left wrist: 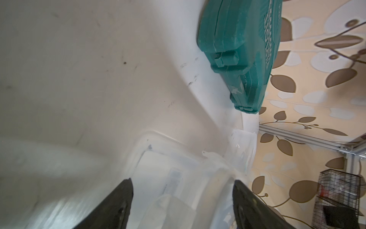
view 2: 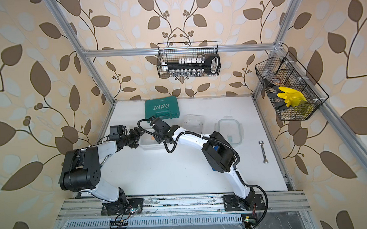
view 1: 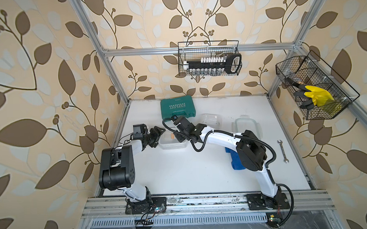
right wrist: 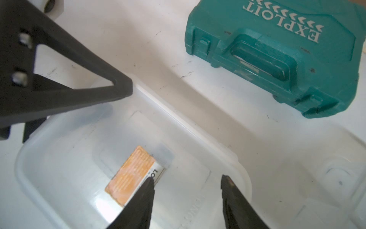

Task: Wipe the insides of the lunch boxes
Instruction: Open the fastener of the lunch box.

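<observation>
One lunch box (view 1: pixel 169 144) (view 2: pixel 150 144), a clear open tub with an orange label (right wrist: pixel 130 174) on its floor, stands mid-table between both arms. My left gripper (view 1: pixel 159 138) (left wrist: pixel 182 183) is open at the tub's left end, and the blurred rim lies between its fingers (left wrist: pixel 122 200). My right gripper (view 1: pixel 179 138) (right wrist: pixel 188 179) is open and empty. It hovers above the tub. A second clear lunch box (view 1: pixel 210 119) stands behind. A green-rimmed one (view 1: pixel 246 126) lies to the right.
A teal hard case (view 1: pixel 177 107) (right wrist: pixel 277 59) lies at the back, close behind the tub. A blue cloth (view 1: pixel 233 162) lies partly under my right arm's elbow. A wrench (view 1: pixel 282 151) lies near the right edge. Wire baskets (view 1: pixel 210 58) (view 1: pixel 313 88) hang on the walls.
</observation>
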### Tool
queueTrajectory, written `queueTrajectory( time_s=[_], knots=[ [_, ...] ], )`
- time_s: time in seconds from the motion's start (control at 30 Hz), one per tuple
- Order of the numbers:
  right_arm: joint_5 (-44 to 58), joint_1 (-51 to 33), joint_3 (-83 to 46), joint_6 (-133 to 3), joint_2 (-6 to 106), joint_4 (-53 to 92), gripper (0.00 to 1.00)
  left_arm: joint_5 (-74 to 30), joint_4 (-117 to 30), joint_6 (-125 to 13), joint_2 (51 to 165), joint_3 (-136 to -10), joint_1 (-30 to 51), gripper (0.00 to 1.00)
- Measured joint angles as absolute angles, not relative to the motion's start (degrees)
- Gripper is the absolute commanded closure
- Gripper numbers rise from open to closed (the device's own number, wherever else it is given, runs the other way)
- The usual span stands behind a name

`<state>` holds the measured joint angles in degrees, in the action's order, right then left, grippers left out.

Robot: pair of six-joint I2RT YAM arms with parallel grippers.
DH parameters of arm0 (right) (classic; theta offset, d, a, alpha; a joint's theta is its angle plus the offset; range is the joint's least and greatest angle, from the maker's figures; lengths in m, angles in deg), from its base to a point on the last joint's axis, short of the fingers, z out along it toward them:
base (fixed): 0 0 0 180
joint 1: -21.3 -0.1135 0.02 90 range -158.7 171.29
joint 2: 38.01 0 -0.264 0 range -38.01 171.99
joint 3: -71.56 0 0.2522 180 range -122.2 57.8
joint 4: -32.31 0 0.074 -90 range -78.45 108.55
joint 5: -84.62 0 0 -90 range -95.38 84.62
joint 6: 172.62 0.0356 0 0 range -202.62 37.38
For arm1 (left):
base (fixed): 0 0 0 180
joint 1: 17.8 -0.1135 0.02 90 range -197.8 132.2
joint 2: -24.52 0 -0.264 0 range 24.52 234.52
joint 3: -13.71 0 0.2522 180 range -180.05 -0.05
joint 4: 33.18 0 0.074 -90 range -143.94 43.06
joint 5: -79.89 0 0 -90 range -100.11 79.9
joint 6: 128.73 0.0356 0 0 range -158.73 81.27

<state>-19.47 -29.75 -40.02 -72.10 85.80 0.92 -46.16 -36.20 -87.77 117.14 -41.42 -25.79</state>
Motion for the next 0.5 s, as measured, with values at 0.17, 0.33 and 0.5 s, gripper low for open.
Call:
queueTrajectory(
  time_s=[0.17, 0.33, 0.5],
  knots=[
    [-19.5, -30.1, -34.3, -68.8, 82.3, 2.6, 0.48, -47.8, -33.0, -89.9, 119.5, -42.7, -25.7, 0.24],
    [-20.2, -30.6, -33.5, -65.3, 81.6, 2.1, 0.48, -48.1, -29.3, -92.8, 119.5, -41.6, -25.7, 0.23],
    [-21.1, -31.0, -33.5, -62.5, 81.6, 1.4, 0.49, -48.1, -24.5, -96.2, 119.0, -37.4, -25.8, 0.23]
  ],
)
